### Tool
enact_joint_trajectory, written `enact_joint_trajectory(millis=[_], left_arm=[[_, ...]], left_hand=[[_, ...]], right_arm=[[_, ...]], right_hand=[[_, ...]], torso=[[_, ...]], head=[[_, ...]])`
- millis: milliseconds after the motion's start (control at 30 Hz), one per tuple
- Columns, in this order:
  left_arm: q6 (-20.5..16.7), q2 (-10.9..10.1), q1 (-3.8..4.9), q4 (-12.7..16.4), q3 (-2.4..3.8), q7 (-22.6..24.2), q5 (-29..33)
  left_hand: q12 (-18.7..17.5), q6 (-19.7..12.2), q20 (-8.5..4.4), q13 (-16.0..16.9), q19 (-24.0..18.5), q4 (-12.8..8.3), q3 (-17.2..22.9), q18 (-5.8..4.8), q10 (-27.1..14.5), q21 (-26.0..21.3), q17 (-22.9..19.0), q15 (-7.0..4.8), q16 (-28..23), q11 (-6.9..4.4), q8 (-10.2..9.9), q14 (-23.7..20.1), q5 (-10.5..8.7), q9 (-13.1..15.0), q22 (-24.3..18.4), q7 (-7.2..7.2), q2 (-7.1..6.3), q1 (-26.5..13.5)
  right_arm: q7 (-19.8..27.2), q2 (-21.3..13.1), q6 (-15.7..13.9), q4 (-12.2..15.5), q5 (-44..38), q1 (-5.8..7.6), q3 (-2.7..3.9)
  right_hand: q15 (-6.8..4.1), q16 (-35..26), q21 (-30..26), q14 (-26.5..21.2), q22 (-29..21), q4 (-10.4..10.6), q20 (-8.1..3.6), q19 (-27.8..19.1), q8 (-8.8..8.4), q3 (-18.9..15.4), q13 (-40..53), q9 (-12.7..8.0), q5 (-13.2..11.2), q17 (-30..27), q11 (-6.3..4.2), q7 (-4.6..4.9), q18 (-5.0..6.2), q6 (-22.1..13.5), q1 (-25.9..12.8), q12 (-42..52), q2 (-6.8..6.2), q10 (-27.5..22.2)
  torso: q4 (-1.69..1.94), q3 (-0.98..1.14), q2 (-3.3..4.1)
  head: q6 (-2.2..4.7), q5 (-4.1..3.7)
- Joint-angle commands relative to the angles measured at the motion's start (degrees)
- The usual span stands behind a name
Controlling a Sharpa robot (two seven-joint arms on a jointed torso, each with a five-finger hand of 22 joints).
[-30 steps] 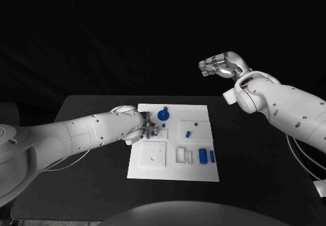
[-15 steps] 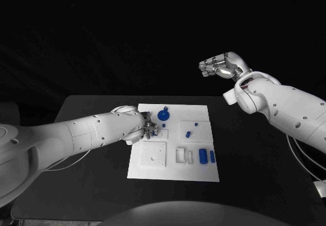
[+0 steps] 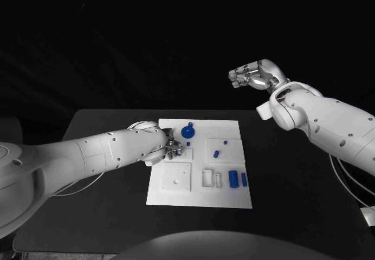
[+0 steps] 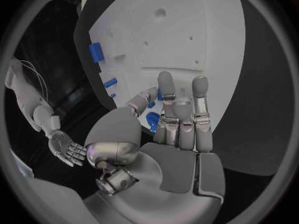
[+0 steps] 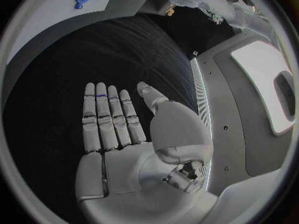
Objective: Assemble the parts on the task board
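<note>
The white task board (image 3: 199, 187) lies in the middle of the black table. My left hand (image 3: 170, 147) rests over the board's upper left part, fingers pointing down. In the left wrist view its thumb and a finger (image 4: 165, 87) close round a small blue part (image 4: 159, 95). A round blue part (image 3: 187, 131) sits just behind that hand. Two blue pegs (image 3: 233, 179) lie near the board's right edge, and two tiny blue pieces (image 3: 217, 154) stand on a raised square. My right hand (image 3: 254, 75) hangs high behind the table, fingers partly curled, holding nothing.
A raised white square plate (image 3: 176, 177) with corner holes sits at the board's front left, with small white slots (image 3: 212, 179) beside it. Bare black table (image 3: 94, 216) surrounds the board on all sides.
</note>
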Motion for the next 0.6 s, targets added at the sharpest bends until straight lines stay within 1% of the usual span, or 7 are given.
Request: enact_joint_trajectory(millis=[33,133,167,367,600], left_arm=[[0.96,0.28,-0.09,0.09,0.0,0.05,-0.66],[0.87,0.42,-0.1,0.05,0.0,0.11,-0.77],[0.87,0.49,-0.11,0.03,0.0,0.13,-0.85],[0.97,0.8,-0.18,-0.09,0.0,0.23,-1.14],[1.0,1.1,-0.32,-0.32,0.0,0.34,-1.42]], left_hand=[[0.55,10.2,0.08,0.26,0.44,-1.57,1.09,-0.51,1.63,0.21,0.41,-1.01,0.45,-1.78,0.21,1.12,-0.71,0.3,1.12,-7.48,0.53,0.8],[0.79,10.35,0.07,0.38,0.47,-1.53,0.93,-0.55,1.64,0.23,0.79,-1.01,0.71,-1.8,0.24,1.24,-1.14,0.51,1.11,-7.54,0.65,0.82],[1.29,10.54,0.05,0.62,0.56,-1.43,0.64,-0.61,1.63,0.27,1.35,-1.04,1.14,-1.84,0.23,1.37,-1.94,1.01,1.11,-7.62,0.87,0.83],[2.09,10.92,0.04,1.01,0.72,-1.24,0.18,-0.68,1.64,0.37,2.35,-1.06,1.87,-1.93,0.25,1.71,-3.07,2.08,1.12,-7.8,1.11,0.89],[2.77,11.15,0.01,1.32,0.84,-1.05,-0.16,-0.71,1.62,0.5,2.98,-1.11,2.34,-1.99,0.23,1.99,-3.47,2.7,1.13,-7.9,1.21,1.05]], right_arm=[[0.33,0.04,0.79,0.1,0.01,-0.03,0.02],[0.33,0.05,0.8,0.11,0.02,-0.04,0.02],[0.33,0.06,0.81,0.12,0.02,-0.04,0.02],[0.34,0.08,0.81,0.11,0.02,-0.04,0.02],[0.34,0.13,0.82,0.11,0.02,-0.05,0.02]], right_hand=[[0.08,-0.31,-0.18,-0.49,-0.09,0.13,-0.11,-0.45,-0.09,0.28,-0.1,-0.08,-0.04,-0.09,0.02,0.05,0.4,-0.03,0.26,-0.36,-0.03,-0.46],[0.08,-0.31,-0.18,-0.49,-0.09,0.13,-0.11,-0.45,-0.09,0.28,-0.1,-0.08,-0.04,-0.09,0.02,0.05,0.4,-0.03,0.26,-0.36,-0.03,-0.46],[0.08,-0.31,-0.18,-0.49,-0.09,0.13,-0.11,-0.45,-0.09,0.28,-0.1,-0.08,-0.04,-0.09,0.02,0.05,0.4,-0.03,0.26,-0.36,-0.03,-0.46],[0.1,-0.31,-0.18,-0.51,-0.09,0.07,-0.11,-0.48,-0.1,0.46,-0.1,-0.08,-0.01,-0.09,0.04,0.04,0.4,-0.01,0.26,-0.37,-0.05,-0.48],[0.12,-0.31,-0.18,-0.53,-0.09,0.06,-0.11,-0.49,-0.1,0.53,-0.1,-0.08,0.01,-0.09,0.06,0.05,0.4,-0.04,0.25,-0.36,-0.05,-0.49]], torso=[[0.0,0.0,0.01],[-0.01,-0.01,0.01],[0.0,-0.02,0.01],[-0.02,-0.01,-0.01],[-0.01,-0.01,0.02]], head=[[0.01,0.02],[0.01,0.02],[0.0,0.03],[-0.02,0.02],[-0.05,-0.06]])
